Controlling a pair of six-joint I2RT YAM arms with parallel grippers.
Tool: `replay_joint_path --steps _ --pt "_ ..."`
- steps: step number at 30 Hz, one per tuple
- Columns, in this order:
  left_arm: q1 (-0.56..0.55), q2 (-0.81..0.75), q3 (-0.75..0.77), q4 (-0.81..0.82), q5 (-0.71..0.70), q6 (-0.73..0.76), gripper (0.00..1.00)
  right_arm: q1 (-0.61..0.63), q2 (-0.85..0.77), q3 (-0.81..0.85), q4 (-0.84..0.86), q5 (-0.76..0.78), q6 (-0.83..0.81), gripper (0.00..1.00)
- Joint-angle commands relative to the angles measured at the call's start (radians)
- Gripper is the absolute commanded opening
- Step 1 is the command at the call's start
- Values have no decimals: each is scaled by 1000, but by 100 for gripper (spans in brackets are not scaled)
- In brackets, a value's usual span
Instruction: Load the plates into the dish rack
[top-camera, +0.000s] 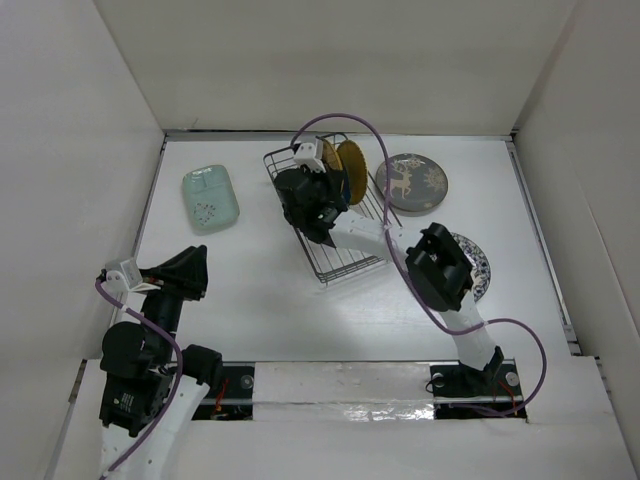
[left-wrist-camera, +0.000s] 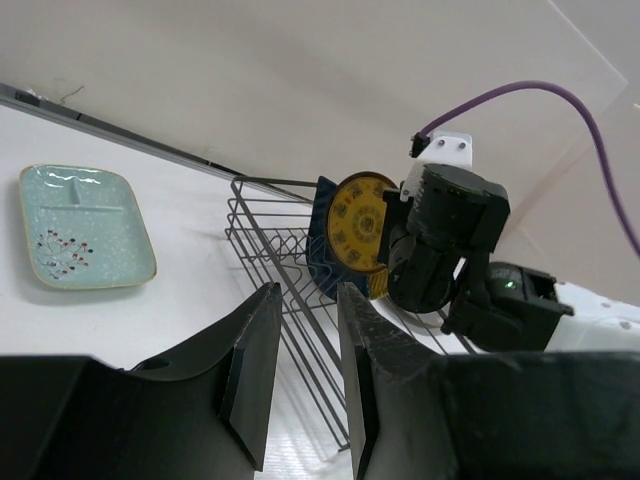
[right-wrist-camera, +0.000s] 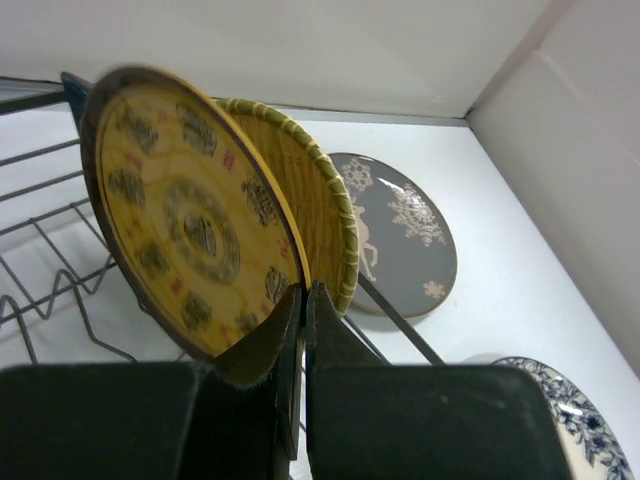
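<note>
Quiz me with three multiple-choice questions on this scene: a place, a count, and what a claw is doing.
1. Where is the mint dish? A: in the rack. B: on the table, left of the rack. C: held aloft.
2. How many yellow plates stand at the rack? A: none. B: five. C: two.
3. The right gripper is: A: shut on a yellow plate's rim. B: wide open. C: holding a cup.
B: the top view shows it there. C: two stand side by side. A: its fingers pinch the rim.

Left hand (left-wrist-camera: 308, 300) agape, right hand (right-wrist-camera: 303, 300) tight.
</note>
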Motion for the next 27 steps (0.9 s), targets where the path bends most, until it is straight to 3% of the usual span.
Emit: replay_joint_path --steps 1,2,3,4,6,7,9,14,22,27 --pt "-7 -11 6 32 -5 6 26 -1 -17 -102 609 112 -475 0" --pt "-7 -11 5 32 -7 6 26 -1 -17 -131 809 115 -636 0" --pt "-7 -12 6 32 -7 6 26 -1 16 -130 1193 115 -810 0" --pt "-7 -12 5 32 -8 5 26 -1 49 -100 1356 112 -1131 0" --pt "-7 -15 8 32 -8 5 26 -1 128 -6 1716 89 -1426 0" --pt "-7 -18 6 32 -11 5 26 -1 208 96 1770 83 -1628 0" --pt "-7 -23 6 32 -13 5 26 -1 231 106 1764 84 -1639 0" --pt "-27 -31 8 30 -16 6 26 17 212 13 1654 103 -1463 0" --pt "-27 -37 8 29 -19 5 26 17 212 54 1592 93 -1423 0" --pt "-27 -35 8 30 -16 5 26 36 181 0 1339 103 -1195 0"
